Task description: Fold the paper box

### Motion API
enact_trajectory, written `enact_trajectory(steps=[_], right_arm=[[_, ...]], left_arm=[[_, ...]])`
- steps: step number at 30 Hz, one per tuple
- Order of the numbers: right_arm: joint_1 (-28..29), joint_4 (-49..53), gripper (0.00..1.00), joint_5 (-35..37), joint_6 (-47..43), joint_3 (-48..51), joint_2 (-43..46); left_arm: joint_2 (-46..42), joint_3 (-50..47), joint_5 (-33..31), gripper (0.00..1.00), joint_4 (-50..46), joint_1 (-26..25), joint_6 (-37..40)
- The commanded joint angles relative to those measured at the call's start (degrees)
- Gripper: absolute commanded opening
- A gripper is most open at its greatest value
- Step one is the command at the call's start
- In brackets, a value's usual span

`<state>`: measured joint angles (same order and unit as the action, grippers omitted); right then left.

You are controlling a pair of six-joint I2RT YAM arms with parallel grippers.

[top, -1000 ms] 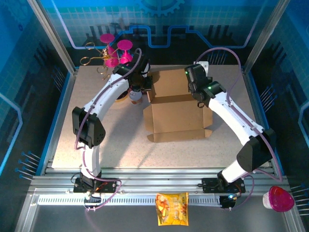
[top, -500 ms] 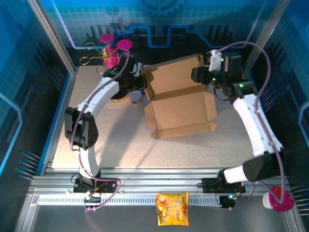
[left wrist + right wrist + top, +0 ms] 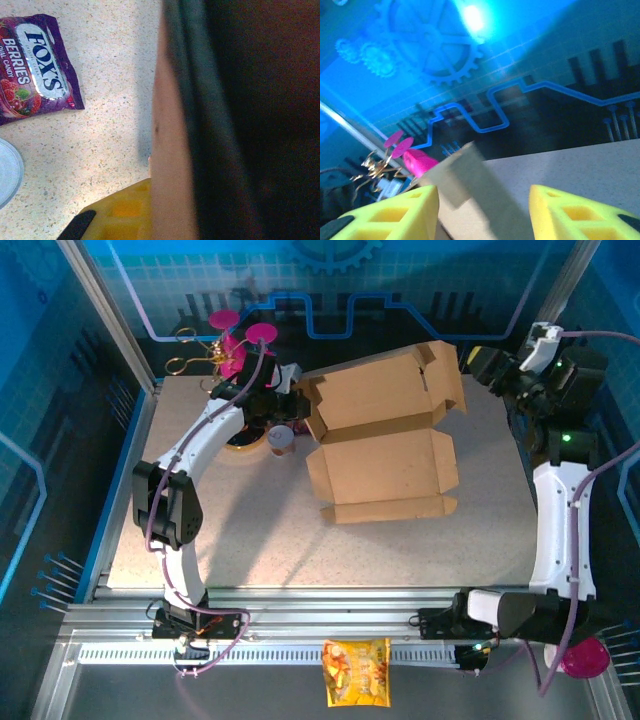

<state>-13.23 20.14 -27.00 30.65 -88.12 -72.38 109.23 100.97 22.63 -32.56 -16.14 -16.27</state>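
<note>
The paper box (image 3: 385,465) lies opened out in the middle of the table (image 3: 200,530). Its near panel is flat with flaps along the edges, and its far panel is tilted up off the surface.

The left hand (image 3: 288,405) sits at the box's far left corner, closed. In the left wrist view the cardboard edge (image 3: 170,150) runs down right beside the hand's yellow finger (image 3: 125,210). Whether the cardboard is pinched there I cannot tell.

The right hand (image 3: 492,370) is in the air just off the far right corner of the raised panel. Its yellow fingers (image 3: 405,210) stand well apart with nothing held, and a corner of the cardboard (image 3: 465,185) shows beyond the gap.

A purple candy packet (image 3: 35,65) lies on the table to the left of the box. An orange snack packet (image 3: 357,672) lies well to the near side of the box, off the table.
</note>
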Motion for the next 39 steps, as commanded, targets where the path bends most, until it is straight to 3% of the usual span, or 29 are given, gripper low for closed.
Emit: enact_trajectory(steps=[1, 8, 15, 20, 26, 39], right_arm=[[-4.48, -9.17, 0.41, -7.64, 6.01, 1.14, -3.74], [-5.87, -25.99, 0.31, -27.47, 11.93, 9.3, -8.74], [-1.82, -30.47, 0.35, -35.47, 14.43, 11.1, -11.71], [-0.54, -31.86, 0.35, -35.34, 15.31, 12.21, -10.21], [2.09, -12.76, 0.41, -28.43, 0.13, 10.18, -6.96], [6.44, 4.98, 0.49, -12.82, -17.09, 2.8, -6.36]], left_arm=[[-0.91, 1.1, 3.46, 0.0, 1.36, 0.93, 1.24], [-0.72, 1.34, 3.92, 0.0, 1.79, 1.02, 0.28], [-0.77, 1.56, 3.86, 0.0, 1.21, 1.07, 0.15], [-0.77, 1.91, 3.53, 0.0, 0.75, 0.94, 0.01], [-0.84, 2.53, 3.38, 0.0, 0.29, 0.77, -0.03], [-1.91, 2.61, 2.67, 0.0, -0.51, 0.4, 0.45]])
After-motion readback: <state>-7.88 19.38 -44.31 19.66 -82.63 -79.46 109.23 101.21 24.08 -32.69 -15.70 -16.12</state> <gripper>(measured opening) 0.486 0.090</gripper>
